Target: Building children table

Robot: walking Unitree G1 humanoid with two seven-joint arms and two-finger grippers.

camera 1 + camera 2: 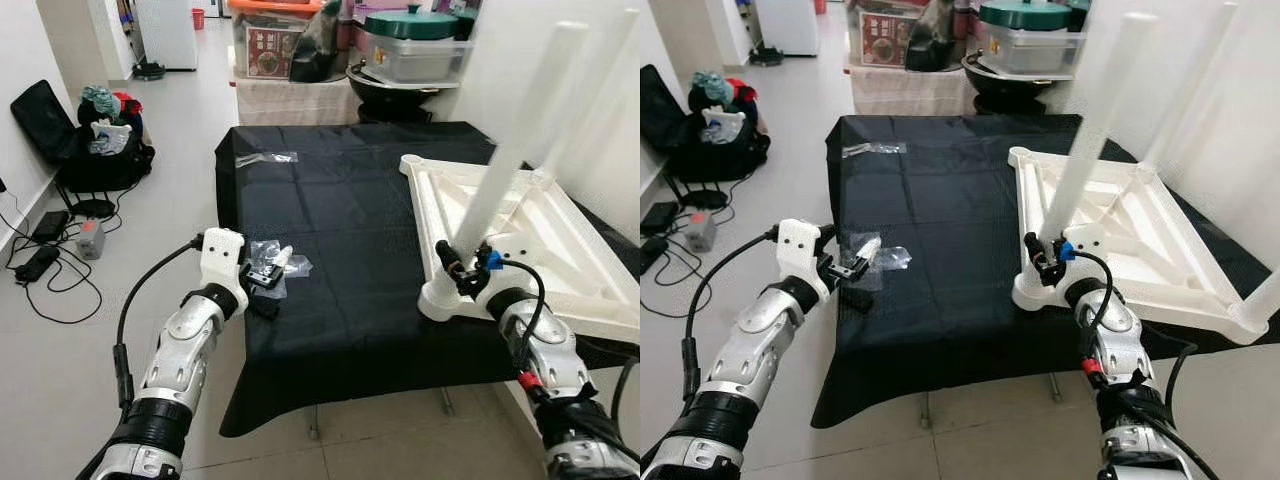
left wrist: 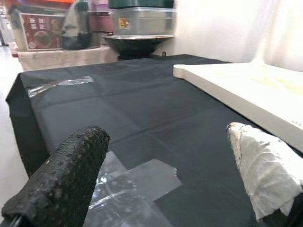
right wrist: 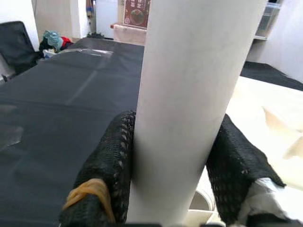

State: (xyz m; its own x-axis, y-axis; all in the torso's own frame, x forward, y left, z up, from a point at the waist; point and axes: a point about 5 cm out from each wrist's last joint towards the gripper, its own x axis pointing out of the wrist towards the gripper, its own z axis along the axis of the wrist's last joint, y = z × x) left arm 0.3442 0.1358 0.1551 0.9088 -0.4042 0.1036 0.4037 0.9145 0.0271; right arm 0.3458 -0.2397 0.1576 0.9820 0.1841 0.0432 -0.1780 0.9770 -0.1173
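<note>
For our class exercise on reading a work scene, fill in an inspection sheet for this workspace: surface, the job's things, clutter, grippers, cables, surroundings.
Surface: black cloth covering the work table.
Job's things: white tabletop lying upside down on the cloth; white leg standing upright in its near corner socket.
Clutter: clear plastic bags, one near the cloth's left edge, one farther back.
Grippers: right gripper closed around the leg near its base; left gripper open over the near bag.
Cables: black cable along the left arm; cords on the floor.
Surroundings: black bag on the floor, storage boxes behind the table.
</note>
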